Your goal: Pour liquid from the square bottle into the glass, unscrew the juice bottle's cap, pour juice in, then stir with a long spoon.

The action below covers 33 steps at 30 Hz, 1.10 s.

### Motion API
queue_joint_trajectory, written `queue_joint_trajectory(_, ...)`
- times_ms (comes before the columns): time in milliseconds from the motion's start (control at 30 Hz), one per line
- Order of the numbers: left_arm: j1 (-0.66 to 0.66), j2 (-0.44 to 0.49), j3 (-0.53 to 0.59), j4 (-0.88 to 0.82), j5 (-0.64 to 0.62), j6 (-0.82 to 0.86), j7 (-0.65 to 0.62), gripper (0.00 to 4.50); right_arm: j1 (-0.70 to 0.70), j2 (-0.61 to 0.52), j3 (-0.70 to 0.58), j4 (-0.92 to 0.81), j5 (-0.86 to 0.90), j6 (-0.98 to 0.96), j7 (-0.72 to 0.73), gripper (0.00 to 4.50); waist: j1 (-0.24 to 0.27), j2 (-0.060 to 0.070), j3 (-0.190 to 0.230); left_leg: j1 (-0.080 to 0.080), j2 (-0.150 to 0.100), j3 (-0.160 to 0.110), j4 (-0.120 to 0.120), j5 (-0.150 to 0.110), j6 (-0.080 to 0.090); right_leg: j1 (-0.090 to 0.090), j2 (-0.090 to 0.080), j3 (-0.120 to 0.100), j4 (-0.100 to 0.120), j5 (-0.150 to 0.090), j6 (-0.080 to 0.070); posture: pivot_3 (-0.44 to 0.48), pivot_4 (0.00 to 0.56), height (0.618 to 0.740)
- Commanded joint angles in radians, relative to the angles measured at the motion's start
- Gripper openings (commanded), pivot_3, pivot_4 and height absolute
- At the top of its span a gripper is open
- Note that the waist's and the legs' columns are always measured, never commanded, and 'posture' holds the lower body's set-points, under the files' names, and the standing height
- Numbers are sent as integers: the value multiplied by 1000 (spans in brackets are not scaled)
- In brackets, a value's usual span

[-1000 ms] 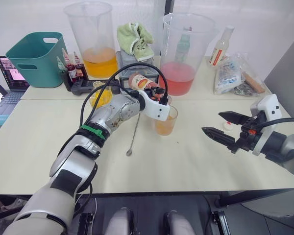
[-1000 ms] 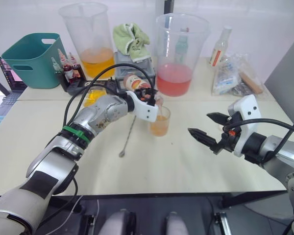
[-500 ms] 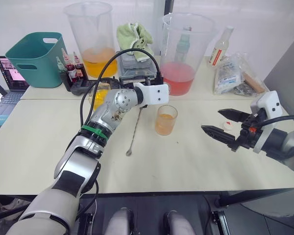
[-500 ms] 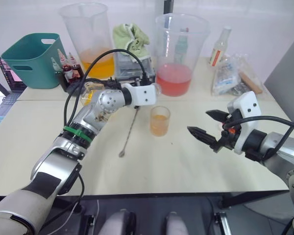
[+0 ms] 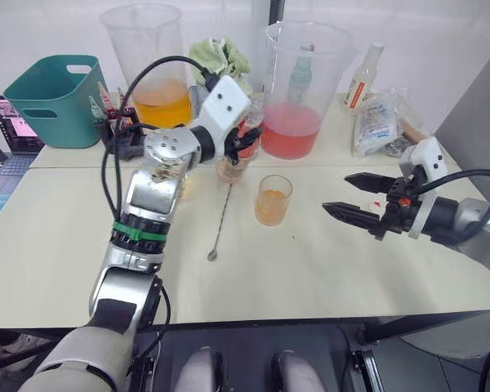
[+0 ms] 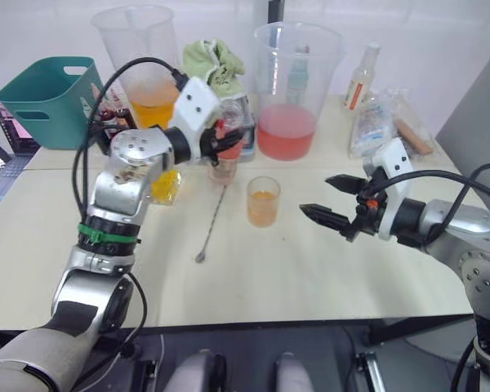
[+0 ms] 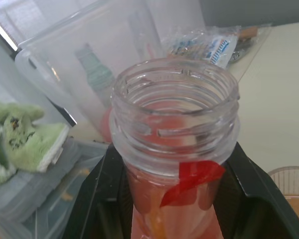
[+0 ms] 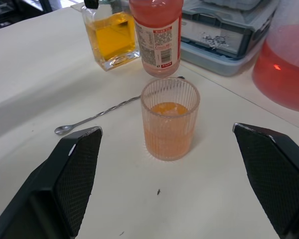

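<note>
On the smooth cream worktop [image 5: 327, 269], the right end effector [image 5: 353, 196] hovers with its two black fingers spread wide, at 3 o'clock from the glass [image 5: 273, 200]. That ribbed clear tumbler holds orange liquid. At its 9 o'clock lies the thin metal long spoon [image 5: 221, 224]. Farther back, the left end effector [image 5: 243, 145] pinches the juice bottle [image 8: 156, 35] upright; its threaded plastic mouth is open. Beside it stands the square bottle [image 8: 111, 37] of yellow liquid.
</note>
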Motion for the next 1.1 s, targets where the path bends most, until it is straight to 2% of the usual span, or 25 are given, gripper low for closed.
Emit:
queue_joint_trajectory(33, 13, 27, 92, -190, -112, 112, 6, 1563, -56, -18, 30, 42, -33, -43, 76, 4459, 0, 0, 0, 0, 0, 0, 0, 0, 0, 0, 0, 0, 0, 0, 0, 0, 150, 740)
queue_joint_trajectory(267, 143, 122, 179, -448, -273, 360, 7, 1563, -158, -23, 133, 145, -85, -69, 241, 4459, 6, 0, 0, 0, 0, 0, 0, 0, 0, 0, -1, 0, 0, 0, 0, 0, 150, 740)
queue_joint_trajectory(367, 202, 187, 216, -529, -300, 443, 35, 1563, -200, -14, 169, 194, -106, -82, 303, 4459, 7, 0, 0, 0, 1, -1, 0, 0, 0, 1, -1, 0, 0, 0, 0, 0, 150, 740)
queue_joint_trajectory(500, 248, 224, 330, -579, -354, 551, 84, 1563, -249, 1, 219, 261, -145, -113, 381, 4459, 5, 0, 0, 1, 1, -1, 0, 0, -1, 1, -1, 0, 1, 0, 0, 0, 150, 740)
queue_joint_trajectory(633, 386, 368, 490, -619, -401, 594, 36, 1563, -316, 45, 282, 328, -190, -149, 454, 4459, -12, 0, 0, 1, 1, 0, -1, 0, -1, 0, 0, 0, 1, 0, 0, 0, 150, 740)
queue_joint_trajectory(800, 424, 462, 637, -538, -451, 585, 42, 1563, -363, 77, 295, 355, -223, -149, 480, 4459, -3, -1, 1, 2, 2, 0, -2, 1, -1, 0, -1, -1, 1, 0, -1, 0, 150, 740)
queue_joint_trajectory(900, 391, 465, 693, -428, -440, 508, 100, 1563, -367, 88, 291, 352, -230, -142, 477, 4459, 9, -1, 1, 2, 1, 0, -1, 1, -2, 1, -2, -2, 0, 0, -1, 0, 150, 740)
queue_joint_trajectory(1000, 363, 463, 688, -324, -417, 397, 142, 1563, -357, 91, 279, 340, -231, -136, 468, 4459, 13, -2, 1, 2, 1, 0, -1, 1, -2, 1, -2, -2, 0, 0, -1, 0, 150, 740)
queue_joint_trajectory(1100, 341, 488, 606, -190, -347, 247, 165, 1563, -339, 85, 258, 318, -225, -127, 454, 4459, 12, -2, 1, 2, 1, 0, -1, 1, -2, 1, -3, -2, 1, 0, -1, 0, 150, 740)
